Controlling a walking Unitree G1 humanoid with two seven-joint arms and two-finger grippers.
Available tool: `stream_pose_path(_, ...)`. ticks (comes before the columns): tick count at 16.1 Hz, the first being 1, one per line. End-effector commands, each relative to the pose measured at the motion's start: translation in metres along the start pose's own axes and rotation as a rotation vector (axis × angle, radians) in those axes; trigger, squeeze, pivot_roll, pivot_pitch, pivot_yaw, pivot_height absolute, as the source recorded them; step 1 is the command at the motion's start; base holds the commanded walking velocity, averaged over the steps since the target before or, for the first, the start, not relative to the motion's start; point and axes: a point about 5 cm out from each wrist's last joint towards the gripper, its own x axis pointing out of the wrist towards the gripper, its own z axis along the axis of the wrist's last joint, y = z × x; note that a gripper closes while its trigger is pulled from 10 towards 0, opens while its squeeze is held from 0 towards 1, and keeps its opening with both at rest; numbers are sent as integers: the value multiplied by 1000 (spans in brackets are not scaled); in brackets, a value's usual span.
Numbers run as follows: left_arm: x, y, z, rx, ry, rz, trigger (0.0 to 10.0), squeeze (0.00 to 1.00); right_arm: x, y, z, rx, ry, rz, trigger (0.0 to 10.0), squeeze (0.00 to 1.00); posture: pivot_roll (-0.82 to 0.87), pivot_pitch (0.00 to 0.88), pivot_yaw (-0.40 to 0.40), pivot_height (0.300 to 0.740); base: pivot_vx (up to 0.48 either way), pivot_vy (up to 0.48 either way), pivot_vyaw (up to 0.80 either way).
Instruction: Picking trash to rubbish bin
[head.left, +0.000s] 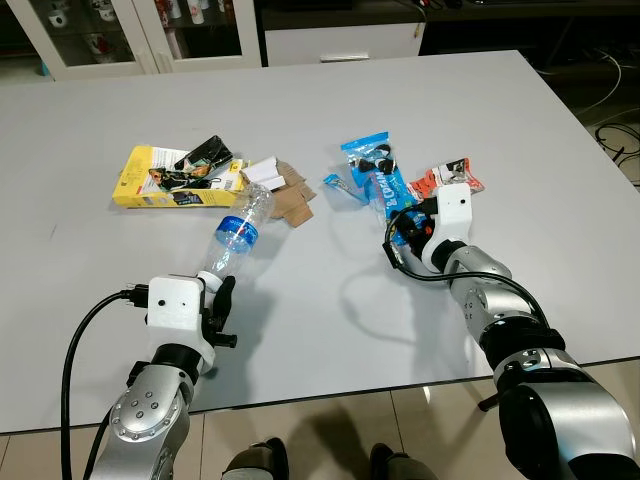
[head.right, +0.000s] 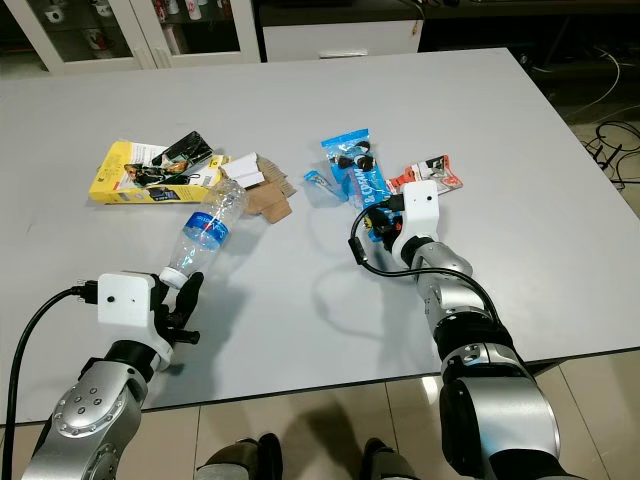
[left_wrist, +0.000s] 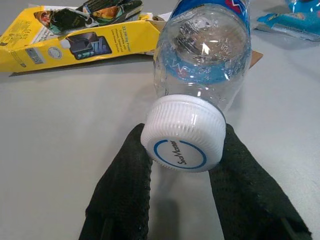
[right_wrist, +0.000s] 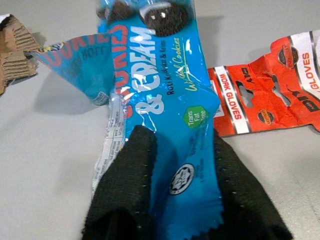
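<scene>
Two grips are set out over the table. Left gripper (left_wrist: 182, 165) pinches the empty bottle's (head.left: 235, 232) rigid white cap (left_wrist: 183, 141); its body looks light and crushable. Right gripper (right_wrist: 175, 185) pinches the blue cookie wrapper (right_wrist: 165, 100), thin, slick and limp.

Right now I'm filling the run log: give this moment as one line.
left claw: shut on bottle cap end | right claw: shut on blue wrapper | both on table

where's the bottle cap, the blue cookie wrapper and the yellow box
bottle cap (left_wrist: 182, 139), left wrist view, on the cap's white face between the left gripper's fingers
blue cookie wrapper (right_wrist: 172, 115), right wrist view, on the printed middle of the wrapper
yellow box (head.left: 160, 185), left eye view, on its printed top face
</scene>
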Motion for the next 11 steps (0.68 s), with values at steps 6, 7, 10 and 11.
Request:
stream_pose_path(6,-1,0,3,-5,-10,5,10000,0,-2,-5,0,22,-30,-38,0,0,84,179,44,740,0,0,0)
stream_pose_path(7,0,0,3,-4,-12,4,10000,0,-2,-5,2,20,-43,-40,0,0,82,177,45,740,0,0,0)
stream_pose_path(10,1,4,4,5,-18,12,10000,0,1,-1,11,-11,-87,-34,0,0,80,175,42,740,0,0,0)
stream_pose_path(11,2,5,4,6,-22,19,10000,0,1,0,16,-28,-116,-38,0,0,78,172,40,740,0,0,0)
